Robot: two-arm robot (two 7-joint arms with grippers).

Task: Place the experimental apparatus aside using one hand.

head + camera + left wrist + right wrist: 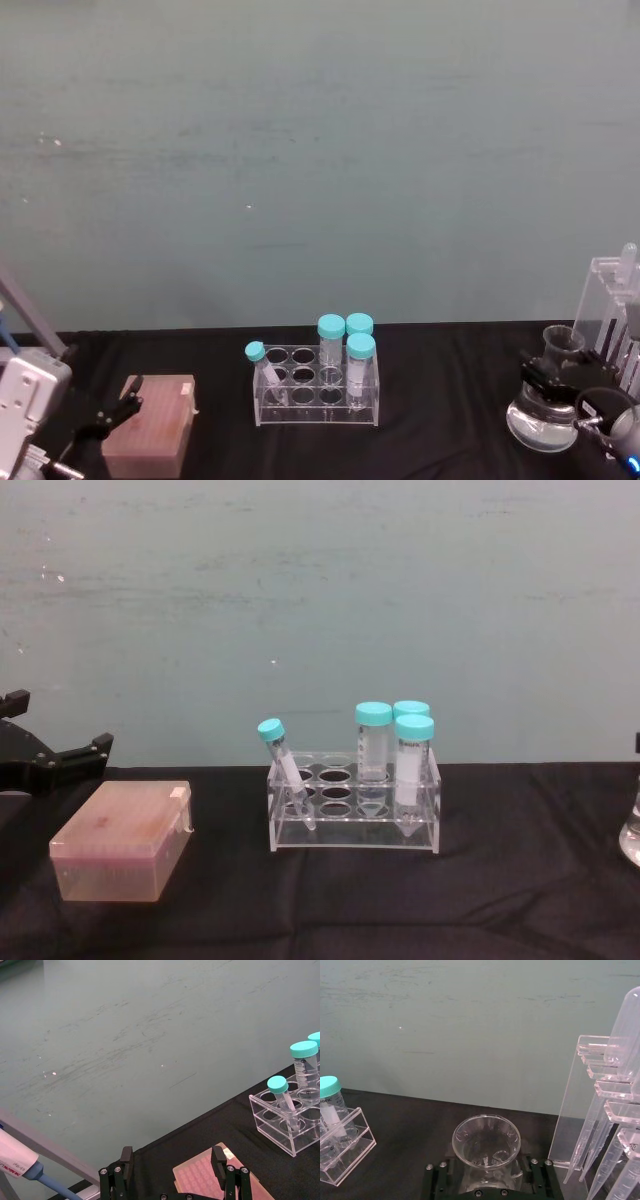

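The conical flask (541, 424) with clear liquid stands at the table's far right. My right gripper (556, 386) is open around its neck; in the right wrist view the black fingers (440, 1172) stand apart just below the round mouth of the flask (486, 1135). Right beside it rises the tall acrylic stand (612, 315) with long clear tubes (620, 1035). The chest view catches the flask's edge (633, 838) at the right border. My left gripper (118, 410) hangs open at the far left, over the corner of a pink box.
A clear rack (318, 388) with several teal-capped tubes sits mid-table. The pink tip box (150, 428) lies at the left, by the left gripper (172, 1160). A pipette (20, 1165) leans at the far left. Black cloth covers the table; a green wall stands behind.
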